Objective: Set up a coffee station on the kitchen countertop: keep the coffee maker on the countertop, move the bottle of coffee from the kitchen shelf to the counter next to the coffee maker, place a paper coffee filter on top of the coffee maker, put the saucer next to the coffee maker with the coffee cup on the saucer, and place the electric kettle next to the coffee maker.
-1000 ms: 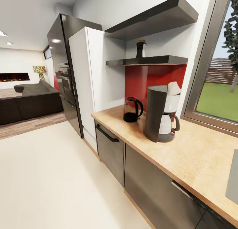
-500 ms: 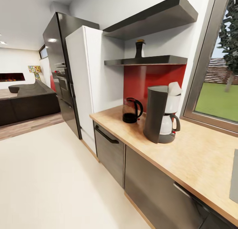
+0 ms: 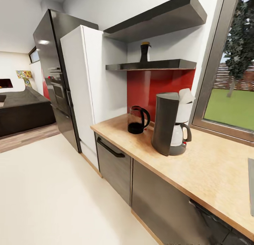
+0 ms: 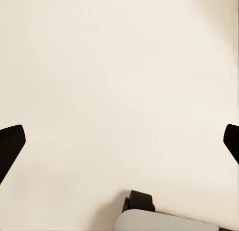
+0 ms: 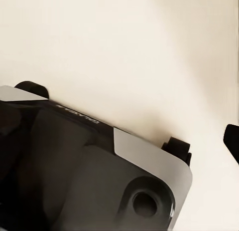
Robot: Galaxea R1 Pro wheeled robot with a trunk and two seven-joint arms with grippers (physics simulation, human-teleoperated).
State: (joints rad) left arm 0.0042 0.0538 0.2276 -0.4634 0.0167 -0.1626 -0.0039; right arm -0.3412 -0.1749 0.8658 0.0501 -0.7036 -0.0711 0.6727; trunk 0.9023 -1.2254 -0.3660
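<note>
The coffee maker [image 3: 171,124] stands upright on the wooden countertop [image 3: 208,167], with a white paper coffee filter [image 3: 186,95] resting on its top and its white carafe seated in the base; what the carafe holds cannot be made out. Near it on the same countertop, toward the white cabinet [image 3: 83,93], stands the electric kettle [image 3: 137,119], its glass body dark at the bottom. The bottle of coffee [image 3: 144,52] stands upright on the lower kitchen shelf [image 3: 151,65] above the red backsplash [image 3: 155,86]. In the left wrist view, the left gripper [image 4: 119,143] has its fingertips [image 4: 11,146] spread wide over the pale floor [image 4: 119,66], holding nothing. In the right wrist view, one dark fingertip [image 5: 232,141] of the right gripper shows beside the robot's base [image 5: 89,166]; I cannot tell whether it is apart or together.
</note>
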